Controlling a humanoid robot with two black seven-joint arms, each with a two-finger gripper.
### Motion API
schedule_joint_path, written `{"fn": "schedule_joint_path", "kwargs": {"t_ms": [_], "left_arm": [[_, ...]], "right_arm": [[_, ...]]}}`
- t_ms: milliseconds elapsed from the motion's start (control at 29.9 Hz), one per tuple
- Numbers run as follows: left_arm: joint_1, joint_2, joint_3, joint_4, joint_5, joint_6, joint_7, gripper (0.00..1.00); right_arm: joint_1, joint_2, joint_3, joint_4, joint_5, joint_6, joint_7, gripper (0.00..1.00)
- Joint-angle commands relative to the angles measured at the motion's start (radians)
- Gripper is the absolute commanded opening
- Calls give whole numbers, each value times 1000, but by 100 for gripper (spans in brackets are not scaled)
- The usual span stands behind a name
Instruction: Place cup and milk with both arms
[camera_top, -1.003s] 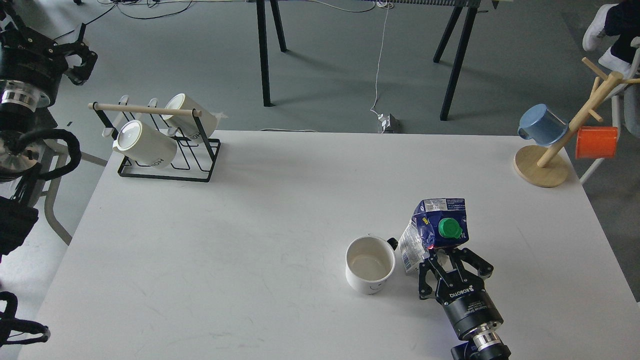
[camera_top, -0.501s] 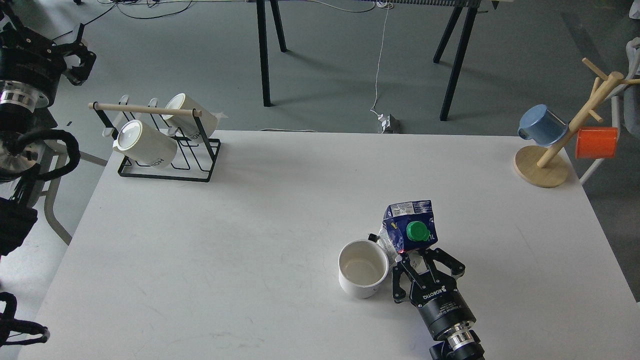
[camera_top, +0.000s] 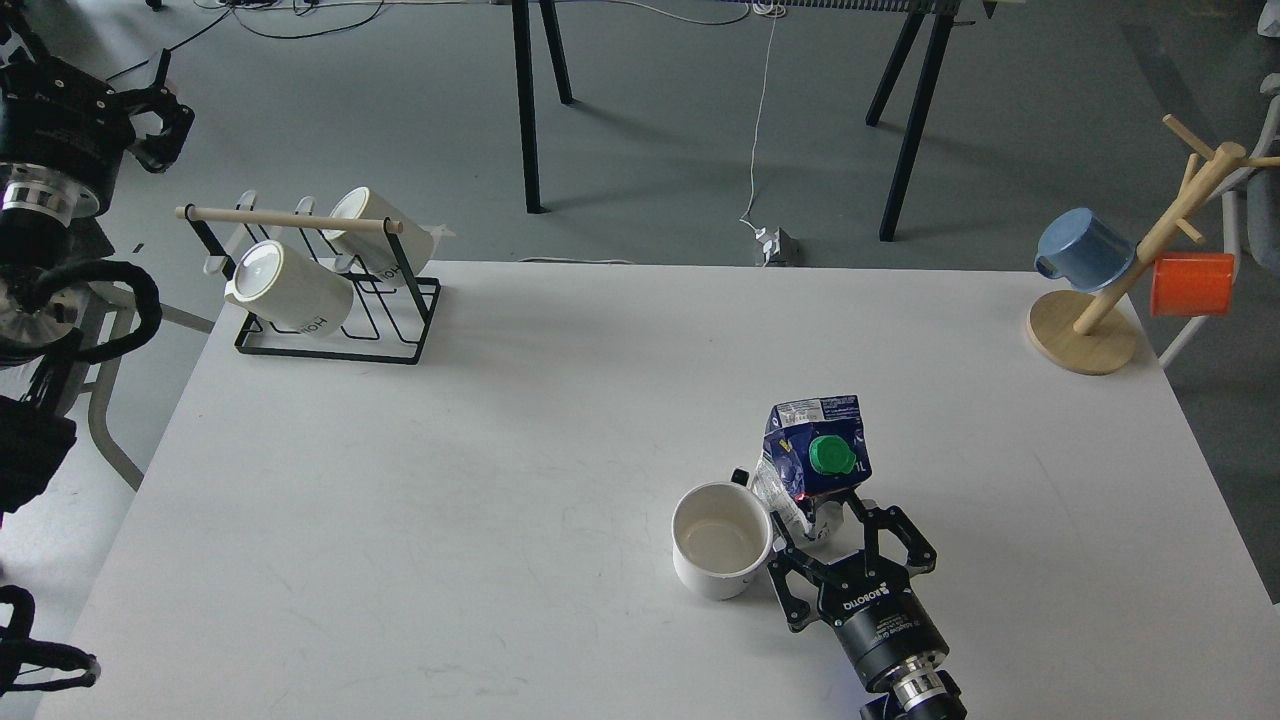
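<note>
The blue milk carton (camera_top: 812, 450) with a green cap stands upright on the white table (camera_top: 500, 450), right of centre. A white cup (camera_top: 720, 540) stands open side up just to its left, touching or nearly touching it. My right gripper (camera_top: 848, 545) is just in front of the carton's base. It is open, with its fingers spread to either side and not gripping. My left gripper (camera_top: 160, 110) is high at the far left, off the table. It is dark and its fingers are spread open.
A black wire rack (camera_top: 330, 300) with two white mugs stands at the table's back left. A wooden mug tree (camera_top: 1100, 320) with a blue mug and an orange mug stands at the back right corner.
My right gripper carried the carton to the left, up against the cup, pushing the cup slightly left. It then opened and drew back a little. The left arm barely moved.
</note>
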Motion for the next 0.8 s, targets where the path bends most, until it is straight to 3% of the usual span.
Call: {"fn": "schedule_joint_path", "kwargs": {"t_ms": [0, 468, 769], "left_arm": [[1, 1, 0, 0, 0, -2, -1, 100], [6, -6, 0, 0, 0, -2, -1, 100], [8, -5, 0, 0, -1, -7, -1, 100]], "right_arm": [[-6, 0, 0, 6, 3, 0, 0, 92], [-53, 0, 0, 19, 6, 0, -1, 96], [-177, -52, 8, 130, 0, 0, -1, 96]]}}
